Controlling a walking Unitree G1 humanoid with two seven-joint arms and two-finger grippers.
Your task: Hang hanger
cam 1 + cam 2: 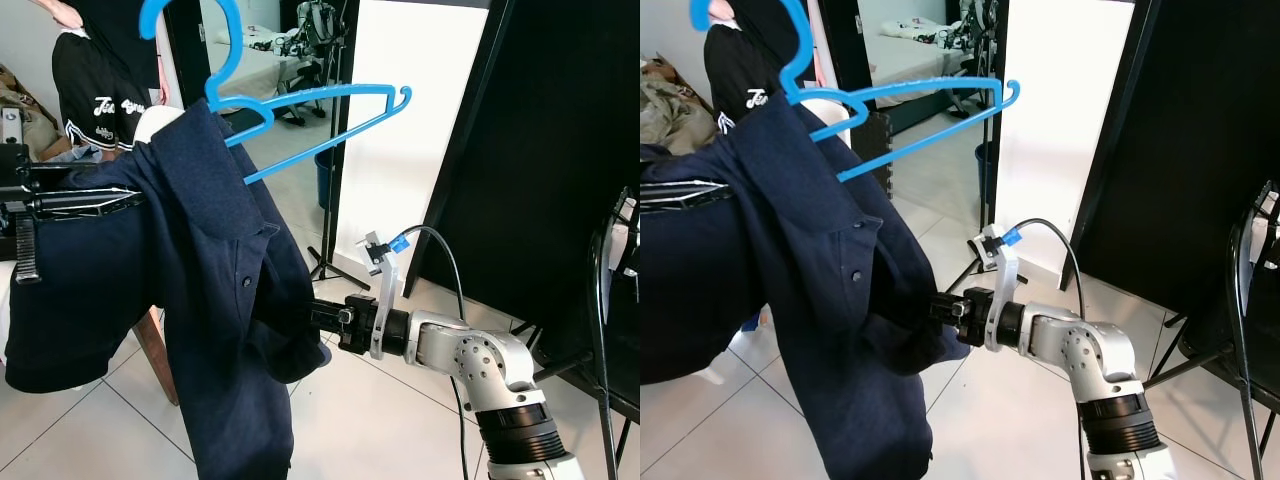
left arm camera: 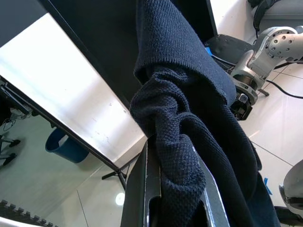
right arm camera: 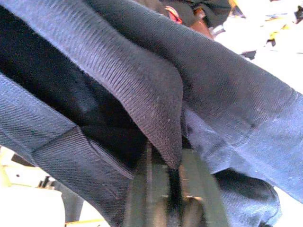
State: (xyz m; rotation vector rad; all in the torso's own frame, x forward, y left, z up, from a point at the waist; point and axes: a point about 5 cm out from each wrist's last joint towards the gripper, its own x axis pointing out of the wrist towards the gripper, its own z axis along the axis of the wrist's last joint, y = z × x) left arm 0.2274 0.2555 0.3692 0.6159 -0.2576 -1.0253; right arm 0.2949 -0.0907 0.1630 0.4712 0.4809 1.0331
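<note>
1. Closest to us hangs the dark navy shirt, a buttoned knit garment drooping in heavy folds almost to the tiled floor.
2. The right pincer reaches in from the right at about waist height of the garment, its fingers buried in a bunched fold; in the right wrist view cloth is nipped between the two fingers, so it is closed on the shirt.
3. The left pincer is up on the left side, and its wrist view shows a twisted wad of the same knit wedged between its narrow fingers, so it too is holding the shirt.
4. The blue hanger sits above both pincers, at the top of the garment. Its hook curls up and to the left, and its long axis runs from the shirt's collar out to the right, tilting slightly upward, with the right-hand arm and lower bar bare and sticking out past the cloth.
5. So the hanger lies above and between the two pincers, neither of which touches it. The left pincer looks nearer the hook.
6. I judge that raising the hook toward a rail depends on lifting the garment from the left side. I cannot make out any rail here.
</note>
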